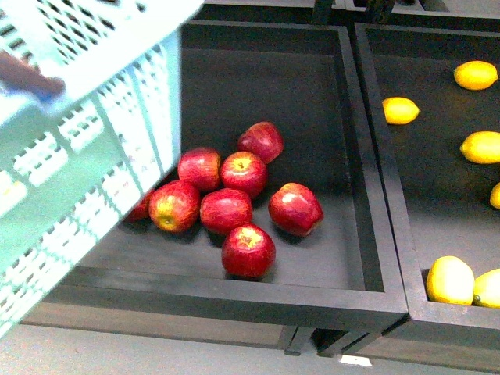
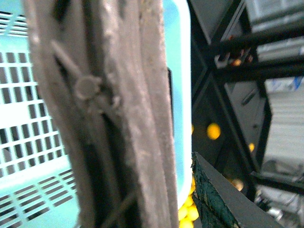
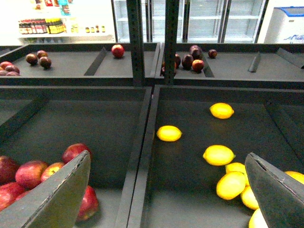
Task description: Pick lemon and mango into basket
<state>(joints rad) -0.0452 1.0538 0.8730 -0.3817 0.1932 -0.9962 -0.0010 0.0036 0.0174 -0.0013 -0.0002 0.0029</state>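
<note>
The basket [image 1: 86,156] hangs tilted in the air at the left of the front view, its slotted wall covering the left end of the left tray [image 1: 234,295]. In the left wrist view its brown ribbed handle [image 2: 118,118] fills most of the picture, very close to the camera. One dark finger [image 2: 213,199] of the left gripper [image 2: 209,190] lies right against the handle's edge. The other finger is hidden, but the gripper looks closed on the handle.

The right gripper [image 3: 167,156] is spread wide and holds nothing. It hangs above the divider between the two trays, with one finger [image 3: 61,194] over the apples and the other over the yellow fruit.

A cluster of red apples [image 1: 234,199] sits in the left tray, near its middle. The right tray [image 1: 437,203] holds the lemons. One lemon [image 1: 401,110] lies nearest the divider, and two more [image 1: 476,75] [image 1: 482,147] lie farther right. Larger-looking yellow fruit [image 1: 449,280] lie in the near right corner. I cannot tell whether any of these is the mango. All the yellow fruit is well apart from the basket.
</note>
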